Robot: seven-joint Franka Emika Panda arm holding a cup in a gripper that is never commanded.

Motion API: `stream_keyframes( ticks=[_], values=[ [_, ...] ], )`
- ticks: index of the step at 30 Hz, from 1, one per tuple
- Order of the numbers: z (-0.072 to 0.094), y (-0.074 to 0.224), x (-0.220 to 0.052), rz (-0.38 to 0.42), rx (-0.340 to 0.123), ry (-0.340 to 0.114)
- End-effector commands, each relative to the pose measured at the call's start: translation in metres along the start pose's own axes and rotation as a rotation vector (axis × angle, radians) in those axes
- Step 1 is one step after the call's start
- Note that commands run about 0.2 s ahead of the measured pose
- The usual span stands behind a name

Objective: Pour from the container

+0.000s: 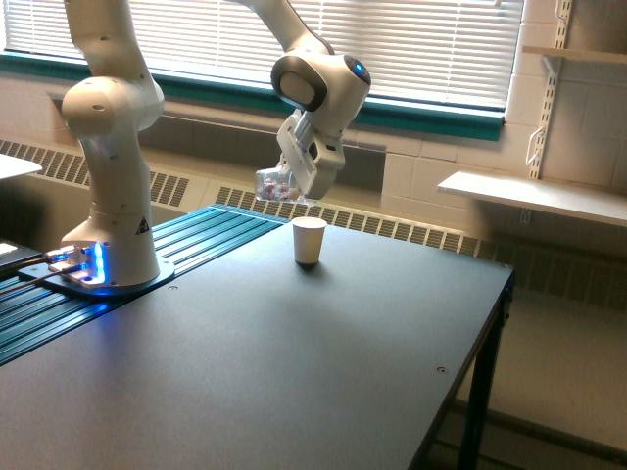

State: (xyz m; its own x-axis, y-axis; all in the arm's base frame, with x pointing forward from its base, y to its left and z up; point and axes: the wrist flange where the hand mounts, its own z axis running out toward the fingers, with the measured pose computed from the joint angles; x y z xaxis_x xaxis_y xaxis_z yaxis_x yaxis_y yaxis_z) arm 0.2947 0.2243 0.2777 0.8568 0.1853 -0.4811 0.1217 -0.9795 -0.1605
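Stretching across most of the exterior view is a dark, matte table (323, 372), bare but for one thing standing on it. Along its edge on the exterior view's left runs a ribbed teal strip (157, 279), and on that strip sits the base of the white arm (103, 147), glowing blue at the foot. Behind, a window with closed blinds (421, 39) over a green sill, a long radiator grille (392, 227) low on the pale block wall, and white bracket shelves (534, 196) on the exterior view's right.

Count them: one arm, one gripper (299, 176), one container (276, 184), one white paper cup (310, 241). The cup stands upright near the far side of the table, alone. The container, a clear glass mug, hangs in the air above and slightly to the exterior view's left of the cup, well clear of it, tipped far over onto its side. The gripper is clamped on it, fingers pressed against the glass.

Hard to read: small pale and reddish pieces show inside the glass, but they blur together. The mug's handle cannot be made out. The arm's upper links run off the top edge, and the table's near corner is cut off.
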Motion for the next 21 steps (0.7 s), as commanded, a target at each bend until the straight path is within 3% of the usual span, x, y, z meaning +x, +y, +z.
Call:
stream_keyframes(
  ticks=[1, 6, 21],
  values=[
    [0.010, 0.002, -0.002, 0.066, -0.042, -0.056],
    [0.021, 0.004, -0.004, 0.078, -0.047, -0.099],
    [0.023, -0.003, 0.001, 0.083, -0.033, -0.107]
  ],
)
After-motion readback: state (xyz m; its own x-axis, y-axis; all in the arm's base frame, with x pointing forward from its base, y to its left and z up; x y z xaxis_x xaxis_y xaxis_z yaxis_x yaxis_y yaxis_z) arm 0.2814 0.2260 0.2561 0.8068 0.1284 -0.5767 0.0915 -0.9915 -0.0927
